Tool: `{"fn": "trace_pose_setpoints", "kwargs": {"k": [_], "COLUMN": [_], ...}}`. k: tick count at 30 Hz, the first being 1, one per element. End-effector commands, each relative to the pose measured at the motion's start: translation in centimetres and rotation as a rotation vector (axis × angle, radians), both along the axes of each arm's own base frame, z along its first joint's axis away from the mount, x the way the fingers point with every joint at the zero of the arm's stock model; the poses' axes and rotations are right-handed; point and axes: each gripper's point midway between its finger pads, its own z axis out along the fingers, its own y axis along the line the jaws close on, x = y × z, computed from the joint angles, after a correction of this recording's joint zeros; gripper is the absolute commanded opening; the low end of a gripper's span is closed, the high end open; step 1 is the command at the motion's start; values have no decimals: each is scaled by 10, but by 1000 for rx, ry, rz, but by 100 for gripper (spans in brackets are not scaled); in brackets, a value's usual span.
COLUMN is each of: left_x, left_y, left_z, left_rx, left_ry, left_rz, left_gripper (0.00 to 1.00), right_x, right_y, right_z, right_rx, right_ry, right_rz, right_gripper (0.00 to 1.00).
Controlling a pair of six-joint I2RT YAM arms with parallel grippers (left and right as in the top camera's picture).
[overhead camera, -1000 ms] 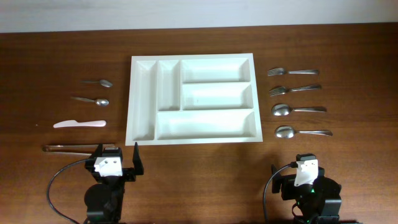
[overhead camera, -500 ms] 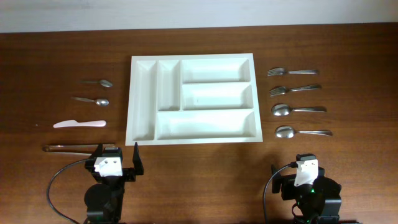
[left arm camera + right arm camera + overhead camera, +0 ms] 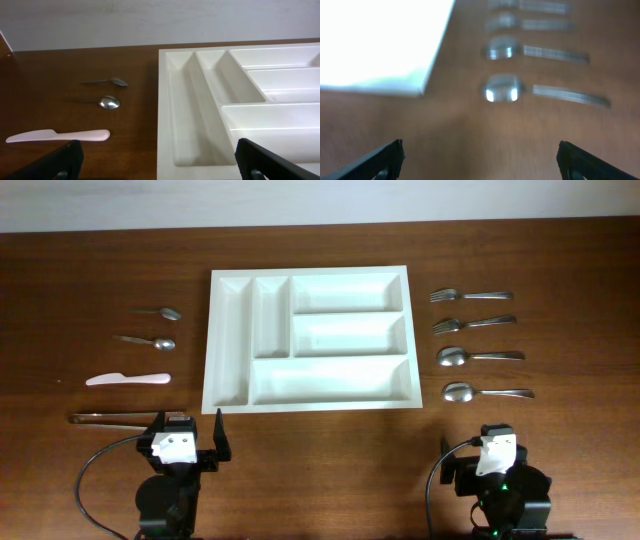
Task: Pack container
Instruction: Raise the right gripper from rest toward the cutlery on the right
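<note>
Large white rect. plastic cutlery tray [image 3: 330,357] is laid flat at centre of brown wooden table [image 3: 320,475]. Left gripper [image 3: 190,435] & right gripper [image 3: 480,159] are both seen spread wide, released, near table's front edge.

Dark brown wooden table [image 3: 90,270] — even light, pale plain wall [image 3: 150,20] behind

You see the table [image 3: 100,260] from above at a slant. Your left wrist view sits low and close, facing the tray [image 3: 162,110]. The right, blurred, faces the spoons [image 3: 502,91]. Overhead covers both.
</note>
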Motion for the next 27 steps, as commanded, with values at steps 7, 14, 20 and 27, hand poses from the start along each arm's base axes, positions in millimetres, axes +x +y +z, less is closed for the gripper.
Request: {"fn": "trace_pose_setpoints", "kwargs": {"k": [7, 14, 20, 27], "left_x": [-1, -1, -1, -1], "left_y": [-2, -2, -2, -2], "left_z": [1, 1, 1, 1], "left_rx": [9, 9, 9, 9], "left_ry": [-2, -2, -2, -2], "left_rz": [-16, -16, -16, -16], "left_gripper": [99, 99, 99, 99], "right_x": [14, 18, 5, -5], "right_y": [33, 27, 52, 17], "right_z": [65, 136, 130, 158], "right_rx": [682, 877, 721, 393], "right_ry": [-149, -397, -249, -41], "right_rz": [-31, -4, 122, -70], "right_gripper": [99, 99, 99, 99]}}
